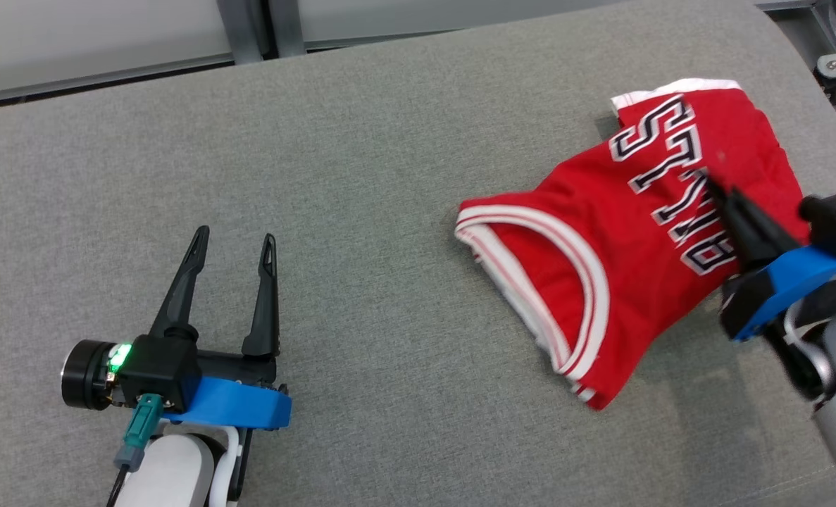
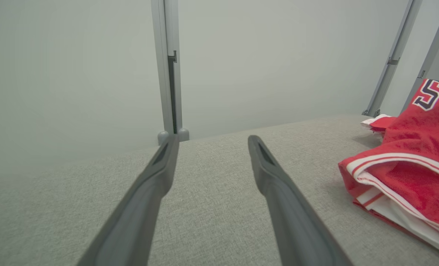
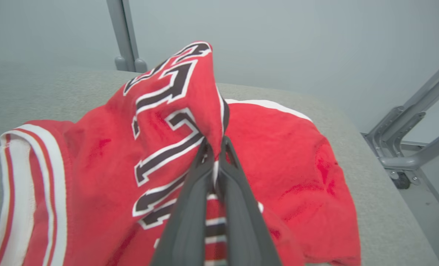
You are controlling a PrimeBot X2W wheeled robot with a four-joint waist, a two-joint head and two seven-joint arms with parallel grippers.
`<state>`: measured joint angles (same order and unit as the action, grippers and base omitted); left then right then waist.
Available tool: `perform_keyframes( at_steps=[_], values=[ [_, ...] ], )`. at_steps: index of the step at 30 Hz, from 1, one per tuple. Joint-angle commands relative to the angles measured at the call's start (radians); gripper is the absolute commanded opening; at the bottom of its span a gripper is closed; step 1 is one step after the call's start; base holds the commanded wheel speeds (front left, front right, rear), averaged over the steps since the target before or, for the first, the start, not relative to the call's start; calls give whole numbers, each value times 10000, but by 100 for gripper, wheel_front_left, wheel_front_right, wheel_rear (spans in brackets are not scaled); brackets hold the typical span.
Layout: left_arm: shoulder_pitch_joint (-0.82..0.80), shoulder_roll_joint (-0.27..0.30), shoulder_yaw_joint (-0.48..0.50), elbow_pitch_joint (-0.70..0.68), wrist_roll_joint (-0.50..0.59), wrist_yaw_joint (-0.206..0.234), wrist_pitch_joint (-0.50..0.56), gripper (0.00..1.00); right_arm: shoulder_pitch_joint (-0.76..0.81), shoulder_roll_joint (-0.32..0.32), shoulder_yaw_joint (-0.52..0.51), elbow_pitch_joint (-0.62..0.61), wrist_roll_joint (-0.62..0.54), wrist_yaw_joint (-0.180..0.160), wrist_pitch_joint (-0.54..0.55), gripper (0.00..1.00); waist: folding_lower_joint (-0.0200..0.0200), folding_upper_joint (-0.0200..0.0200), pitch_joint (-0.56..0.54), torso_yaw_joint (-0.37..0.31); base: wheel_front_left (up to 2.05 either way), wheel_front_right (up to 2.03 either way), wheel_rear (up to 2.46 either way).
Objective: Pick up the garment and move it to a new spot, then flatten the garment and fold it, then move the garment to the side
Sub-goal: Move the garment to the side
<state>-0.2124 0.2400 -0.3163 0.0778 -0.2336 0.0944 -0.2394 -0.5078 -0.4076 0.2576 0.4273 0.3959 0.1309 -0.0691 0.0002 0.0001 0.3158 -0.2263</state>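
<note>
The garment (image 1: 601, 232) is a red jersey with white trim and black-and-white letters, lying bunched on the right of the grey padded table (image 1: 361, 211). My right gripper (image 1: 715, 189) is shut on a fold of the garment (image 3: 167, 122) across its lettering, pulling the cloth up into a peak in the right wrist view. The right gripper's fingertips (image 3: 215, 146) pinch that ridge of cloth. My left gripper (image 1: 234, 239) stands open at the lower left above bare table, well apart from the jersey. In the left wrist view the left gripper (image 2: 212, 142) holds nothing and the garment (image 2: 408, 173) lies off to its right.
Pale wall panels with a grey post (image 1: 248, 28) run behind the table's far edge. A metal frame on a caster (image 3: 400, 162) stands beyond the table's right edge, where the surface curves down. Bare grey cloth spans the left and middle of the table.
</note>
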Motion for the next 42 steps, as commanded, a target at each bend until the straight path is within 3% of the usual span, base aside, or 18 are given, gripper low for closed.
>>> perform_keyframes(
  at_steps=[1, 9, 25, 28, 29, 30, 31, 36, 42],
  values=[
    [-220, 55, -37, -47, 81, -46, -2, 100, -314, -271, -282, 114, -47, -3, -88, 0, -2, -1, 220, 162, 0, 0, 0],
    [-658, 76, -287, 25, 162, -221, 14, 100, -730, -1162, -2325, 990, -448, -3, 16, 0, -2, -1, 576, 237, 0, 0, 0],
    [-1709, 159, -667, -118, 453, -472, 66, 100, -1783, -735, -3986, 2484, -1615, -3, 388, 0, -2, -1, 1814, 480, 0, 0, 0],
    [-1861, 147, -749, -102, 495, -509, 50, 100, -1997, -649, -4154, 2817, -1849, -3, 287, 16, -2, -1, 1944, 566, 0, 0, 0],
    [-1894, 129, -780, -78, 492, -521, 41, 100, -2007, -598, -4352, 2969, -1907, -6, 311, 39, -2, -1, 1954, 599, 0, 0, 0],
    [-1918, 119, -814, -46, 480, -550, 30, 100, -1975, -512, -4560, 3124, -1991, -5, 422, 52, -2, -1, 1946, 633, 0, 0, 0],
    [-1935, 124, -824, -10, 473, -564, 8, 100, -1966, -418, -4693, 3144, -2127, -3, 409, 100, -2, -1, 1929, 650, 0, 0, 0],
    [-1783, 84, -794, 138, 390, -468, -69, 100, -1339, -45, -5485, 2906, -2670, -3, 129, 100, -2, -1, 1696, 735, 0, 0, 0],
    [-1250, 74, -604, 400, 143, -299, -157, 100, 200, 700, -5653, 1469, -2871, -3, -794, 100, -2, -1, 922, 752, 0, 0, 0]
  ],
)
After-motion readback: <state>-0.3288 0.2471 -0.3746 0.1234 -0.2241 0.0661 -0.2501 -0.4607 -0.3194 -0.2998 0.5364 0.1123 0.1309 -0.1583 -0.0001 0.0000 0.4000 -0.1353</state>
